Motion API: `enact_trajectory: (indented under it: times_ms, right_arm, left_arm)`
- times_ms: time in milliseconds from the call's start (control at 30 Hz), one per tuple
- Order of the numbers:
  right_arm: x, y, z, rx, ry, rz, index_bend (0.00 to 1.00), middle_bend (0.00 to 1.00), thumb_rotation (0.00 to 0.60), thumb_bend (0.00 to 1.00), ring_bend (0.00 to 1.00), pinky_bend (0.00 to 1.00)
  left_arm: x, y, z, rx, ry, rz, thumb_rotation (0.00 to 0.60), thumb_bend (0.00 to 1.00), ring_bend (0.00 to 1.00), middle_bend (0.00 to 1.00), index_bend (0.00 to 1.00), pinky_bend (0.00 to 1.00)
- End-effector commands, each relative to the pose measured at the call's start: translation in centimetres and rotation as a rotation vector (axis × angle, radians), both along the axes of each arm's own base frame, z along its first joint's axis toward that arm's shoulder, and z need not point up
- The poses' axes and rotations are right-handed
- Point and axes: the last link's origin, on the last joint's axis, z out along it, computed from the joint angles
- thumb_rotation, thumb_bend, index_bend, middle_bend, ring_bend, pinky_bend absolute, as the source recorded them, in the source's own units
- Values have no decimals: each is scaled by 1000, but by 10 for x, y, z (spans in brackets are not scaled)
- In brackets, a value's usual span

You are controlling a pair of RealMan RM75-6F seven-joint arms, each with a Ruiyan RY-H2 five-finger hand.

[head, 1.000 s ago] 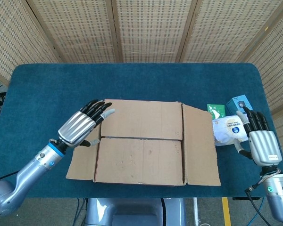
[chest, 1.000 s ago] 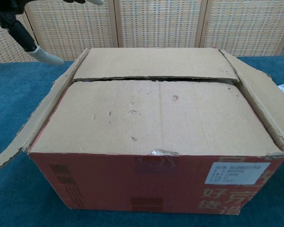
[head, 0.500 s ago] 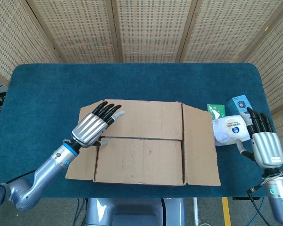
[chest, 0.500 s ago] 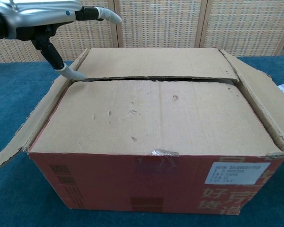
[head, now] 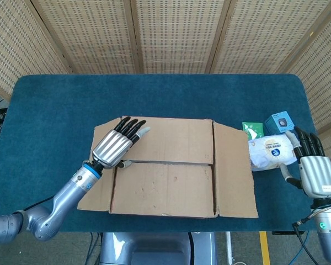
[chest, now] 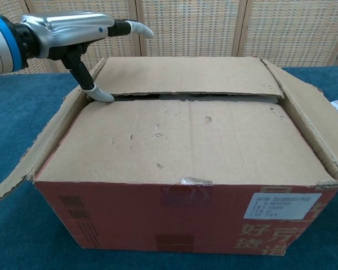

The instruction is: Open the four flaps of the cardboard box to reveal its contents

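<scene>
The cardboard box (head: 171,176) (chest: 186,169) stands mid-table. Its two long top flaps lie flat and meet at a seam (chest: 186,97), while the left side flap (chest: 39,146) and the right side flap (head: 234,174) are folded outward. My left hand (head: 115,146) (chest: 73,34) hovers flat over the box's far left corner, holding nothing. Its thumb tip (chest: 104,95) touches the seam at the left end, and its fingers (chest: 136,28) stretch over the far flap. My right hand (head: 314,168) is open at the table's right edge, next to a white packet, clear of the box.
Right of the box lie a white packet (head: 271,150), a green sachet (head: 252,130) and a small blue box (head: 280,121). The blue-covered table (head: 154,96) runs back to woven screens.
My left hand has moved right and down onto the box's far left corner, its thumb reaching the seam. The right hand slid slightly right and toward the front edge.
</scene>
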Motion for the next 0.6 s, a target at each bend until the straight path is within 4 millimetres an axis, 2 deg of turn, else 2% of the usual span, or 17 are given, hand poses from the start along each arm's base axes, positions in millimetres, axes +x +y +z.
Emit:
enact_trajectory:
  times_ms: [33,333,600]
  right_arm:
    - [-1,0,1,-2,-2,-1,0,0,600,440,0,0]
    - [-2,1,2,-9,-4,-4,0,0,600,440,0,0]
    - [-2,1,3,-12,-7,-2,0,0,600,440,0,0]
  left_arm:
    - [1,3,-2,15,6,3,600,158,0,0,0,0]
    - [1,5,-4,36,-5,6,600,170,0,0,0,0]
    - [3,7,12,108,-83,-31,600,176,0,0,0,0]
